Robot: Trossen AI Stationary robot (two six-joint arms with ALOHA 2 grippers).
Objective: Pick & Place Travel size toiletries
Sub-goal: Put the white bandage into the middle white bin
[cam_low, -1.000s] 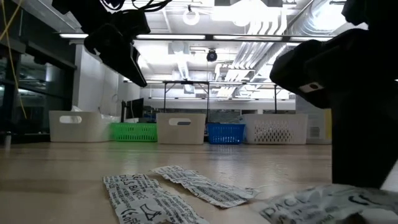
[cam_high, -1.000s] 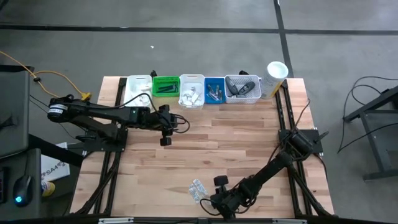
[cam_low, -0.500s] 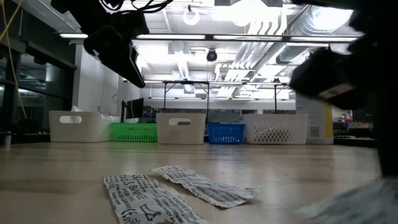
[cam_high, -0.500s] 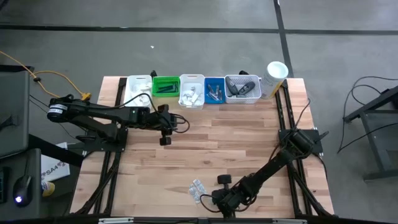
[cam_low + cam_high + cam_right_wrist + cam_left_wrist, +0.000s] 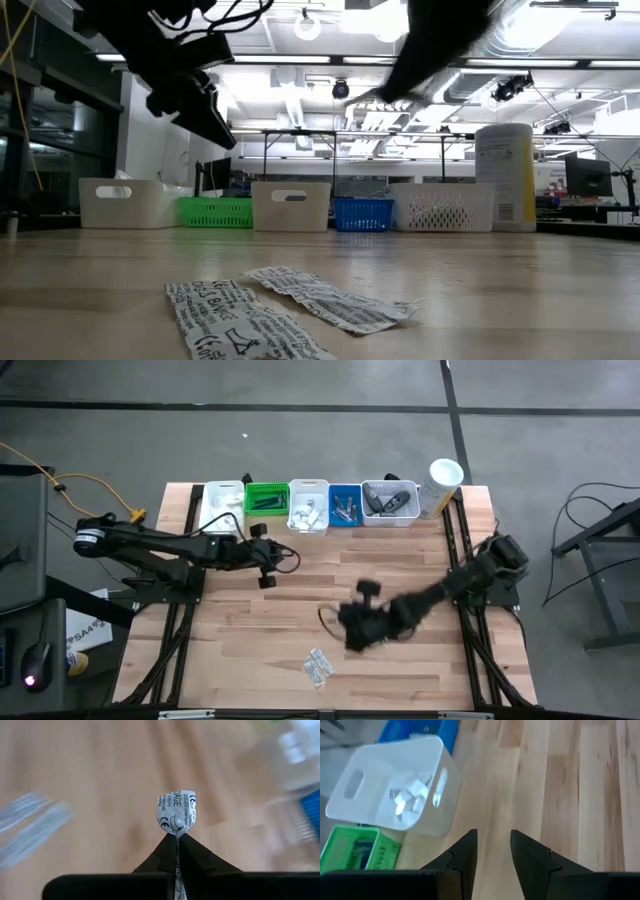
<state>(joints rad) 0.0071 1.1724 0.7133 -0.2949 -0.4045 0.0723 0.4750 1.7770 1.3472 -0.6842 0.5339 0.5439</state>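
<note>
The right gripper (image 5: 177, 837) was pinched tight on a crinkly white printed sachet (image 5: 177, 815), held up over the middle of the tabletop (image 5: 300, 610), with everything behind it smeared by motion. Two more flat sachets (image 5: 280, 305) lay near the front edge. The left gripper (image 5: 491, 845), fingers slightly apart and empty, hung by the white bin (image 5: 400, 790) of sachets. The wood was pale planks, with a bright workshop room behind.
</note>
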